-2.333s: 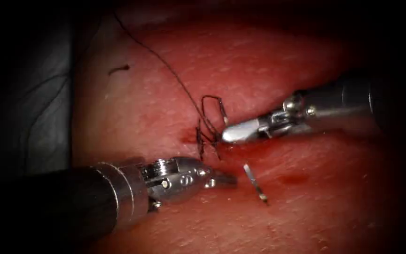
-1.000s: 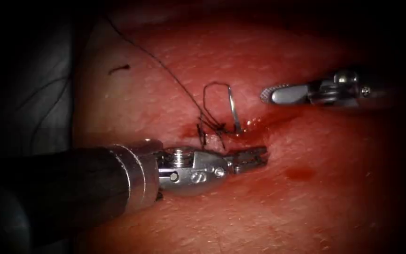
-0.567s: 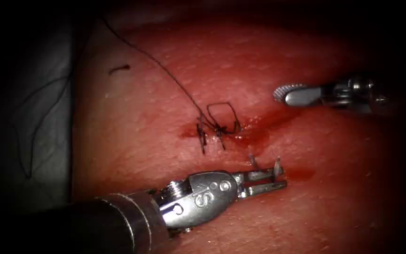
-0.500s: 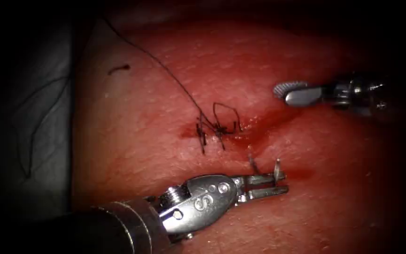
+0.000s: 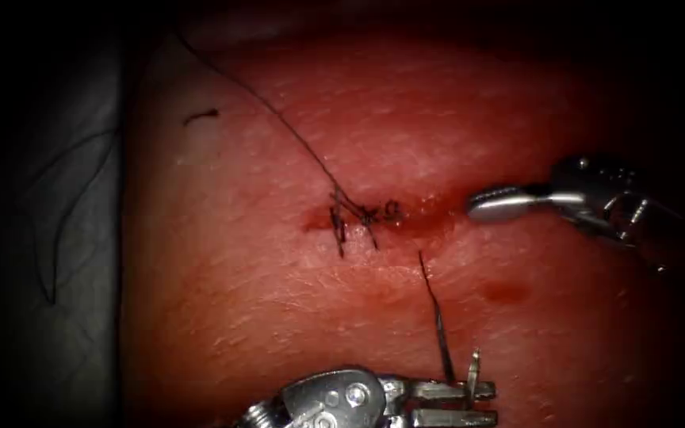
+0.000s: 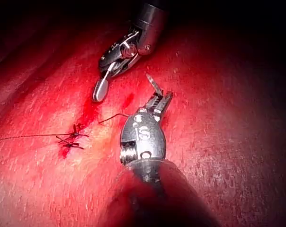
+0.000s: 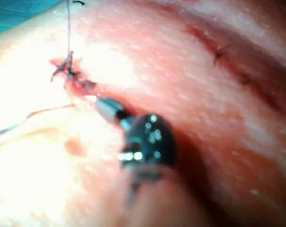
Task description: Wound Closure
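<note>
The knotted stitches (image 5: 358,215) sit on the cut (image 5: 374,218) in the tissue (image 5: 279,301). Below it, toward the tissue's near edge, the left end effector (image 5: 469,403) grips the needle (image 5: 473,372), which is clear of the tissue and trails thread (image 5: 431,293). At the cut's right end hovers the right end effector (image 5: 489,204), closed and empty

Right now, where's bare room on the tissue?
Bare: pink tissue left of the dark knotted stitches, below the long black thread; above the empty, shut right steel tool. Crowded: between stitches and left steel tool, gripping the curved needle outside the tissue.
</note>
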You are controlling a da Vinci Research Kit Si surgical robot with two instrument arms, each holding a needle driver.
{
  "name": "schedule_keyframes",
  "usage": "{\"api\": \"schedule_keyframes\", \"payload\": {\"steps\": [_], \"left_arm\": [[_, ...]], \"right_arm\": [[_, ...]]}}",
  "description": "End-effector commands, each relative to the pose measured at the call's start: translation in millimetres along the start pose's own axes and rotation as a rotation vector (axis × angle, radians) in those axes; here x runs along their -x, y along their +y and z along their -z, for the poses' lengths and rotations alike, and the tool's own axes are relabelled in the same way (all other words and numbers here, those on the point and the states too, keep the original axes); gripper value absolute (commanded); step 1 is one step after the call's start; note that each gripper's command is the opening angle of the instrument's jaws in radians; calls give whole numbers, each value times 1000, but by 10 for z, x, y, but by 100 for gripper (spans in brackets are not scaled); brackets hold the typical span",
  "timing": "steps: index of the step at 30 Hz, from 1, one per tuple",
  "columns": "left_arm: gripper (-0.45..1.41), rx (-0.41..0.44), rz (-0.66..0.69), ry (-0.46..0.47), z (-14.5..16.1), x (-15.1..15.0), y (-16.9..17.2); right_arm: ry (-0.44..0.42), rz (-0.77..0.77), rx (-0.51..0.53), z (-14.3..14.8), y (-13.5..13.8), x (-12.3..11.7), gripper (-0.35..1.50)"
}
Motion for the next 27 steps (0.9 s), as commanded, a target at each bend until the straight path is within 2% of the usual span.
{"api": "schedule_keyframes", "payload": {"steps": [1, 2, 3, 4, 5, 6, 7, 9, 11, 15, 21, 25, 27], "left_arm": [[-45, -31, -97, -25, -3, 1, 2], [-45, -31, -97, -25, -3, 1, 2], [-45, -82, -192, -57, 2, -5, 1], [-45, -99, -236, -70, 4, -8, 1], [-45, -145, -346, -110, 9, -14, 0], [-45, -161, -383, -127, 12, -17, -1], [-45, -173, -414, -141, 15, -20, -1], [-45, -192, -463, -167, 23, -28, 0], [-45, -205, -483, -185, 32, -37, 3], [-45, -227, -506, -189, 49, -57, 15], [-45, -234, -515, -199, 65, -62, 24], [-45, -238, -514, -203, 67, -61, 23], [-45, -239, -514, -204, 68, -61, 23]], "right_arm": [[2, 27, 7, -11, -18, 8, -35], [2, 27, 7, -11, -18, 8, -35], [0, 50, 12, -12, -25, 8, -35], [-2, 68, 12, -12, -28, 8, -35], [-9, 116, 16, -14, -33, 8, -35], [-11, 140, 18, -15, -36, 7, -20], [-14, 152, 20, -17, -38, 7, 17], [-4, 173, 24, -21, -41, 6, 63], [-2, 219, 31, -26, -44, 4, 81], [3, 298, 51, -48, -52, -1, 105], [4, 350, 88, -77, -56, -5, 103], [5, 367, 99, -90, -55, -6, 93], [-7, 375, 99, -92, -56, -5, 78]]}}
